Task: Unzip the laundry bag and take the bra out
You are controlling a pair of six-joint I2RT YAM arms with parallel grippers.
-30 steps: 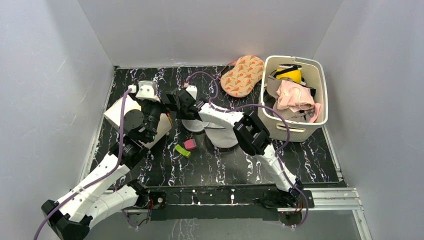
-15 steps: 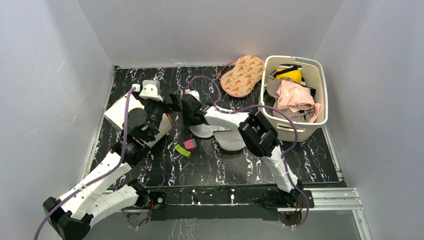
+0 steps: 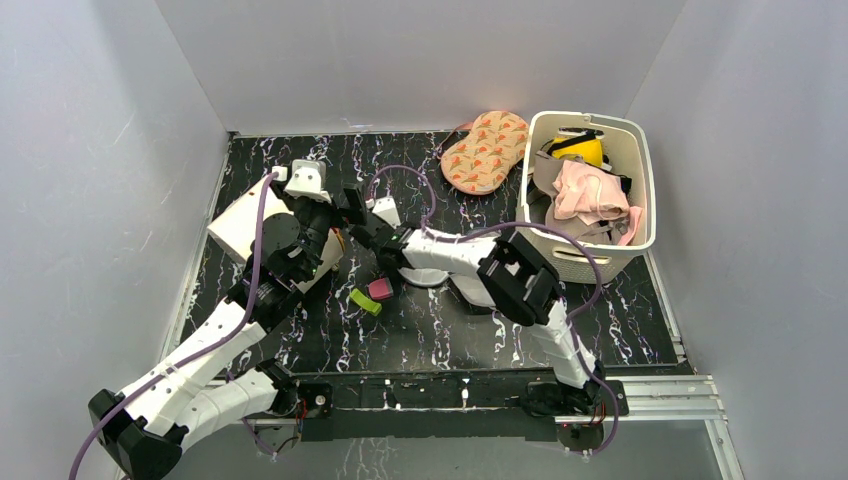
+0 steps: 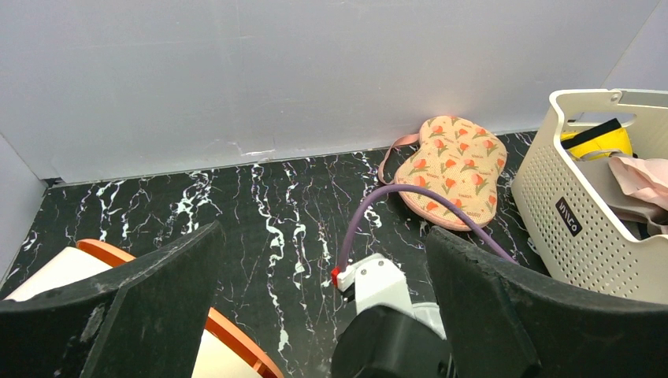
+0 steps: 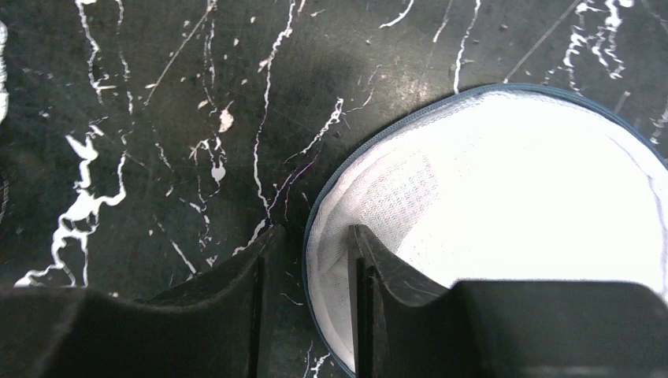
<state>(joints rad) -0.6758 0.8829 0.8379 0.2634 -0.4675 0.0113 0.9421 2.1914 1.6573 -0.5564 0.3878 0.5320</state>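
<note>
Box, far left: white box (image 3: 232,222) w/ orange rim, on black marbled table (image 3: 440,330), partly under left arm.
Left gripper (image 4: 323,244): raised, just right of the box, pointing to the far wall. Fingers (image 4: 157,299) spread wide, nothing betw. them.
Right gripper (image 5: 306,260): reaches left across table centre, just near of left gripper, tips low over the table. Fingers (image 5: 236,283) close together w/ a narrow gap; the bag's blue-edged rim runs through that gap. Cannot tell if they touch the rim.
Small pieces, centre: green piece (image 3: 365,301) and pink piece (image 3: 380,289), touching each other, flat on table just near of right gripper.
Laundry bag (image 5: 512,197): white mesh, round, blue trim at edge; lies on table at centre, right of the small pieces, mostly hidden under right arm in top view. Zip state: cannot tell.
Cable: purple cable (image 4: 394,197) loops over table from right wrist.
Floral bra (image 3: 486,150): tan pad w/ orange flower print, pink strap; on table by far wall, just left of basket, well apart from bag.
Basket, far right: cream slotted basket (image 3: 600,262), upright, touching nothing else on table. Holds pink garment (image 3: 590,192), yellow item (image 3: 583,148), other cloth.
</note>
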